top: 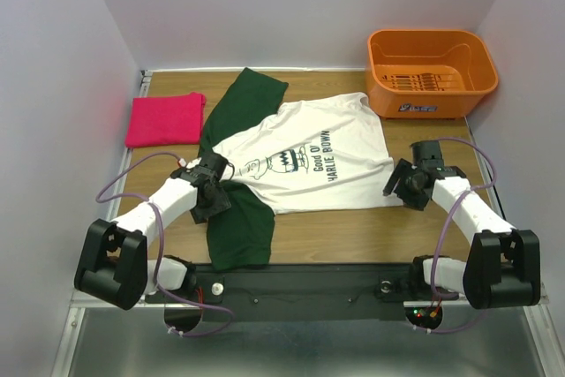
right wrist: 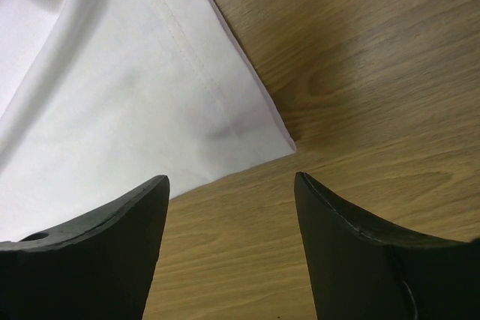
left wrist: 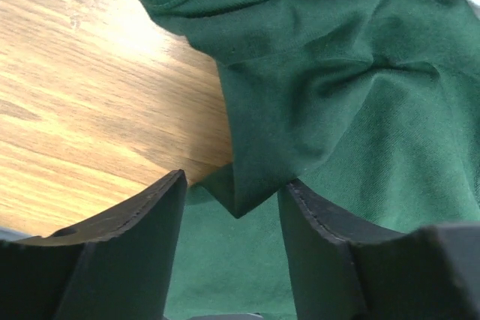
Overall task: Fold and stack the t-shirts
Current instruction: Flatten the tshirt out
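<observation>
Left gripper (left wrist: 234, 185) is hovering, jaws apart, a fold of green sleeve (left wrist: 337, 73) poking between them, unclamped. Pink tee (top: 165, 119) is lying folded on table (top: 353, 227), far left. White tee (top: 353, 130) is lying spread mid-table, print up. Right gripper (right wrist: 230, 177) is hanging over its hem corner, jaws apart, holding nothing. Orange basket (top: 459, 90) is sitting far right.
</observation>
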